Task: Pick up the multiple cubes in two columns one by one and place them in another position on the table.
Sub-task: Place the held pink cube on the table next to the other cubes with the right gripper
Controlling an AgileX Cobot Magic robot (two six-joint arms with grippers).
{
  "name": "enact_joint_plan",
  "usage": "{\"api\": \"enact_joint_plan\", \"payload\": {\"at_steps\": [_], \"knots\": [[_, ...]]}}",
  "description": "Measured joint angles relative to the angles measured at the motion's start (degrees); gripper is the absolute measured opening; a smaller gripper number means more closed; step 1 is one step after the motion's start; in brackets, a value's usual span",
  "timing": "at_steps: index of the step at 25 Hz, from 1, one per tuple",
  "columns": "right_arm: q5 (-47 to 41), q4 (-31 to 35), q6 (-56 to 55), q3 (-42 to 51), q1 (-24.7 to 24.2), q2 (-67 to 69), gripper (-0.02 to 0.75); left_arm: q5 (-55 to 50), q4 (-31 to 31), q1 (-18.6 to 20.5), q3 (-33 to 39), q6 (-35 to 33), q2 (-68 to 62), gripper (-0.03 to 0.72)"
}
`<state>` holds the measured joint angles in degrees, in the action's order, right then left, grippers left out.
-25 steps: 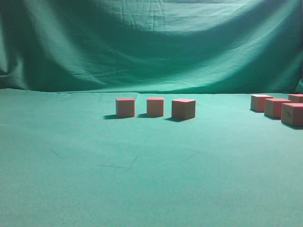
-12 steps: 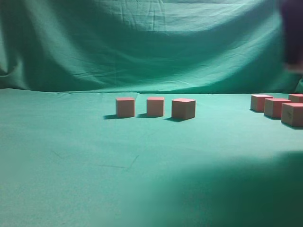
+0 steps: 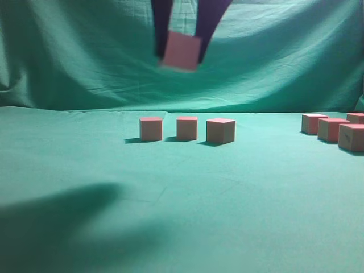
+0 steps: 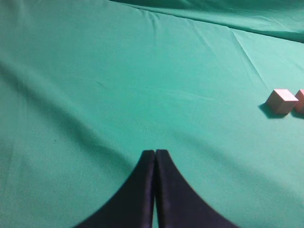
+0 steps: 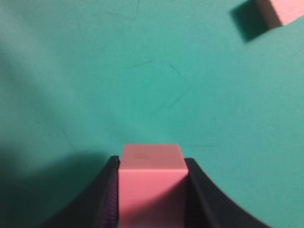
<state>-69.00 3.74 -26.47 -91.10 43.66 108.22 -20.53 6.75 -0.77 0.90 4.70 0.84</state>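
Note:
My right gripper hangs high over the table, shut on a pinkish-red cube, blurred, above the middle row. In the right wrist view that cube sits squeezed between the dark fingers, and another cube lies at the top right. Three cubes stand in a row mid-table. Four more cluster at the right edge. My left gripper is shut and empty, low over bare cloth, with a cube far to its right.
A draped green cloth backdrop rises behind the table. A broad dark shadow of the arm lies on the near left cloth. Faint creases mark the cloth in front of the row.
The right gripper, with the cube in it, swept in from the upper right edge to above the middle row. Its shadow on the cloth slid from the right to the left.

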Motion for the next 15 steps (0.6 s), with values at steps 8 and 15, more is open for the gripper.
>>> {"api": "enact_joint_plan", "payload": {"at_steps": [8,15], "knots": [[-1.15,-0.75,-8.59,-17.19,0.41,15.37,0.267,0.0,0.0,0.0,0.0,0.0,0.0,0.0],[-1.38,-1.17,-10.94,-20.52,0.41,20.26,0.267,0.0,0.0,0.0,0.0,0.0,0.0,0.0]]}}
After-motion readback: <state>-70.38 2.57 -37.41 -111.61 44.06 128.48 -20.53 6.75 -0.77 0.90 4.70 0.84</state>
